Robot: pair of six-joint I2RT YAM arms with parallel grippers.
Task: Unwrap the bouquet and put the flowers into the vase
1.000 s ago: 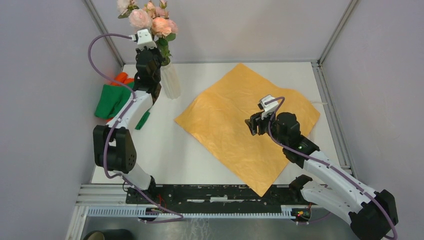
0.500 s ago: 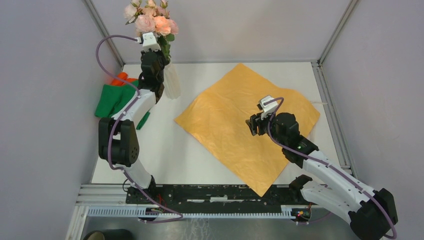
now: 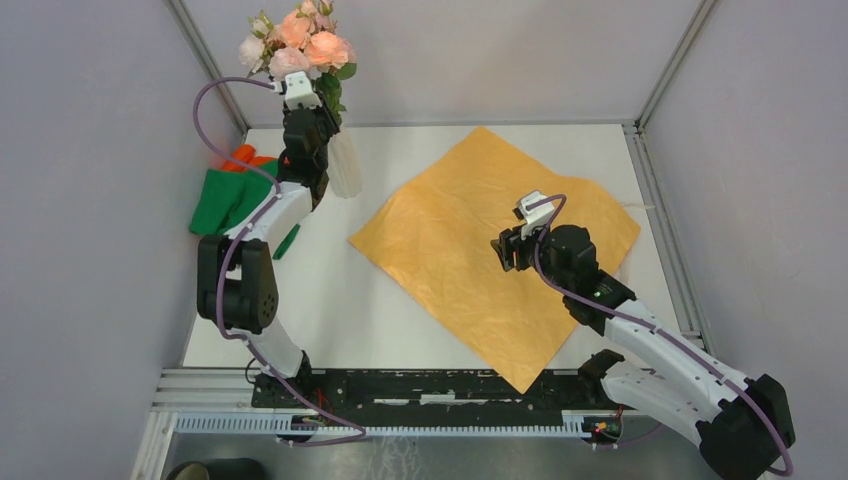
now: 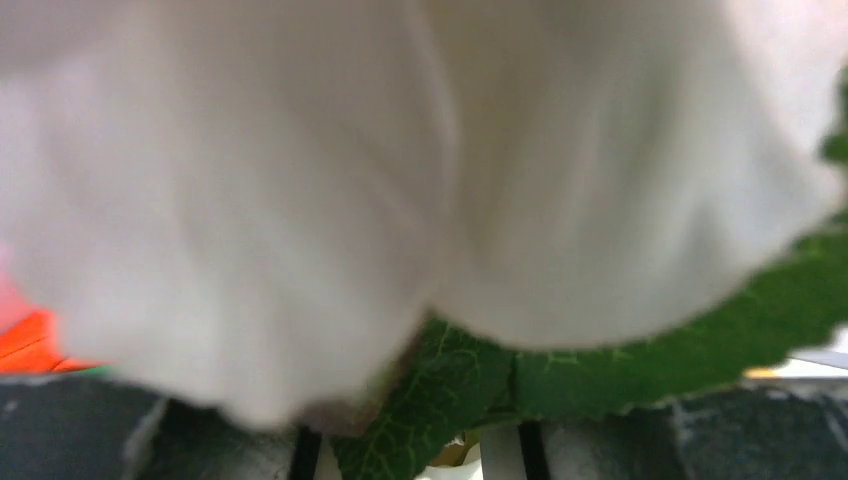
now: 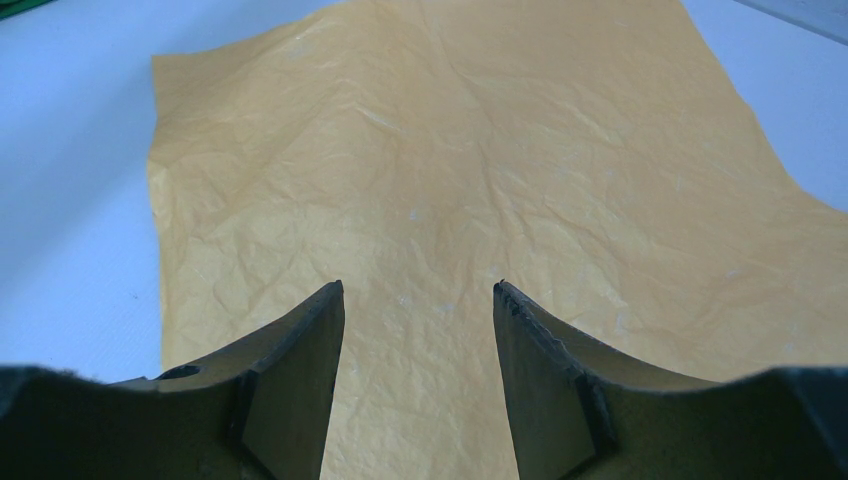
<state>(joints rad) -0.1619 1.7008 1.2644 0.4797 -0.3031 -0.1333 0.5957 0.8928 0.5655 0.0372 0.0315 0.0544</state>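
The flowers (image 3: 298,45), pink and peach roses with green leaves, stand upright in the whitish vase (image 3: 347,170) at the table's far left. My left gripper (image 3: 322,118) is at their stems just above the vase's rim. In the left wrist view a blurred pale petal (image 4: 400,150) and a leaf (image 4: 440,390) fill the frame. The dark finger bases stand apart with the leaf between them, and the tips are hidden. The orange paper sheet (image 3: 490,250) lies flat and unfolded mid-table. My right gripper (image 3: 508,250) (image 5: 418,290) hovers open over the paper (image 5: 450,150), holding nothing.
Green and orange cloths (image 3: 228,195) lie bunched at the table's left edge beside the left arm, and a corner of orange cloth (image 4: 25,345) shows in the left wrist view. Grey walls and metal posts close in the white table (image 3: 330,310).
The left arm has drawn in closer to the vase and now covers part of it. The flower heads have shifted and turned slightly. The right arm has not moved.
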